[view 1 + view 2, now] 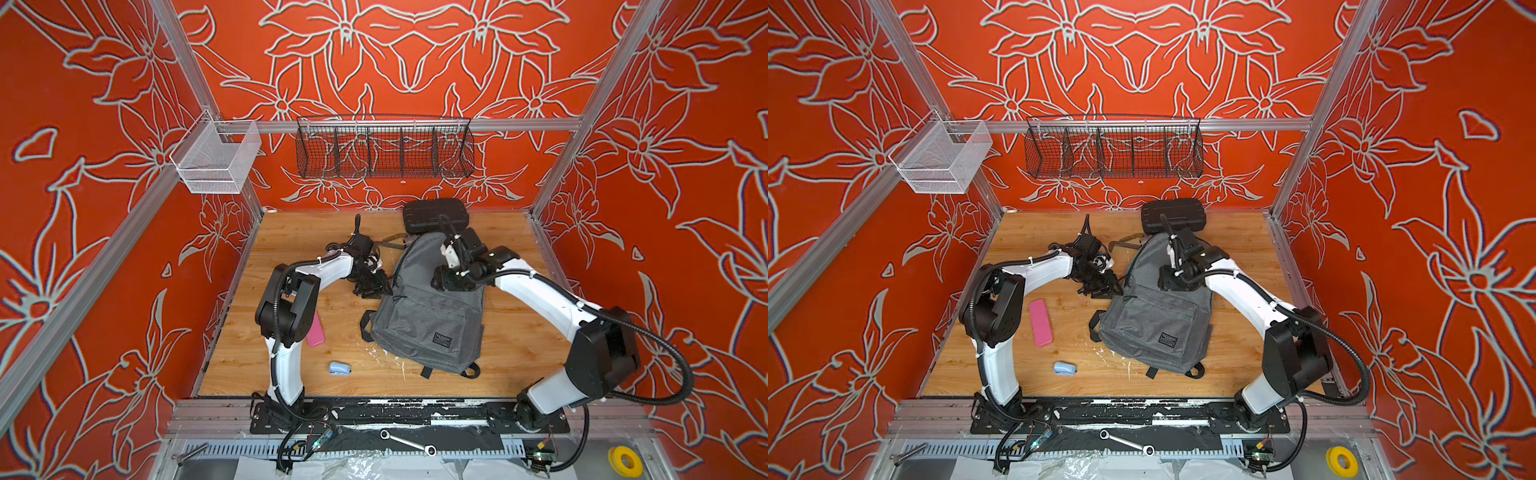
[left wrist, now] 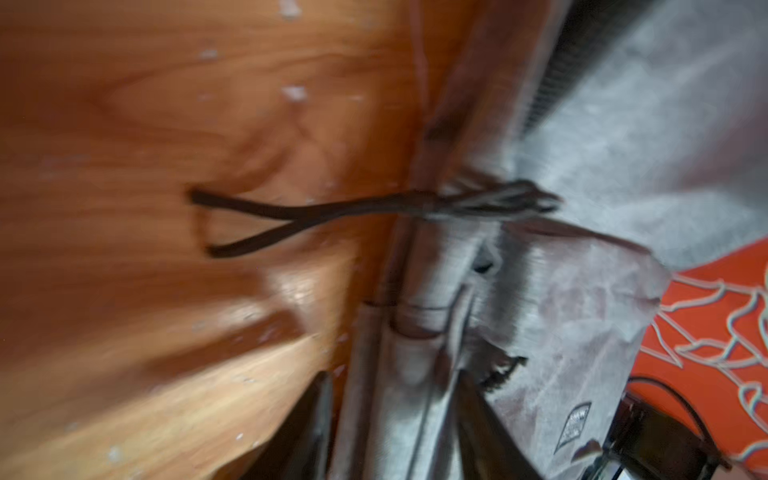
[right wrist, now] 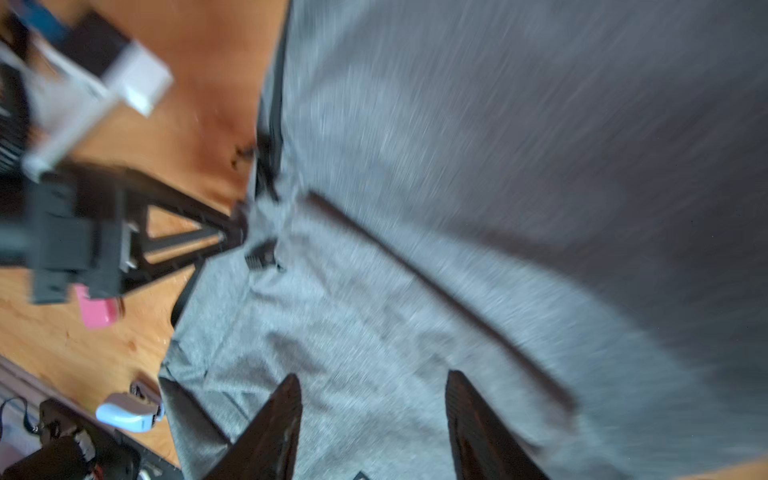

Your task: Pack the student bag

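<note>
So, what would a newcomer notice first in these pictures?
First the red walls with pale flower outlines, all around the cell. Then the grey student bag lying in the middle of the wooden table, with the left gripper at its left edge and the right gripper above its upper part. A pink case lies left of it.

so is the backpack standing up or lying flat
Lying flat: the grey backpack rests on the wooden table, its logo patch facing up.

Wood-grain tabletop (image 1: 519, 332), white flecks near front. Grey backpack (image 1: 428, 316) flat, centre-right. Black ribbed case (image 1: 432, 214) just beside its far end. Pink case (image 1: 1040, 316) left. Small light-blue stapler (image 1: 338, 368) front, apart.
</note>
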Robot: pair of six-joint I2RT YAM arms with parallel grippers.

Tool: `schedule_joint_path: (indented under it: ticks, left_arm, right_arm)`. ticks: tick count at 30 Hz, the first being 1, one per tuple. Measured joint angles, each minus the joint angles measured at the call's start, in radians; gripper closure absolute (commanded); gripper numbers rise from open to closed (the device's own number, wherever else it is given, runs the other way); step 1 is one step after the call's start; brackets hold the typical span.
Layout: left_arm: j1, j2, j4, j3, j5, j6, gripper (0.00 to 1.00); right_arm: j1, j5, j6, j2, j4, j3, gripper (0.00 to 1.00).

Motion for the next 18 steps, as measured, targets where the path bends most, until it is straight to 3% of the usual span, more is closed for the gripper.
schedule_joint_path:
  ticks: [9, 18]
  left_arm:
    - [-0.007, -0.032, 0.190, -0.182, 0.124, -0.104, 0.99]
    - [-0.018, -0.161, 0.363, -0.356, 0.150, -0.239, 1.00]
  right_arm:
    - [0.195, 0.009, 0.194, 0.130, 0.108, -0.004, 0.41]
    - [0.249, 0.057, 0.382, 0.152, 0.188, -0.011, 0.39]
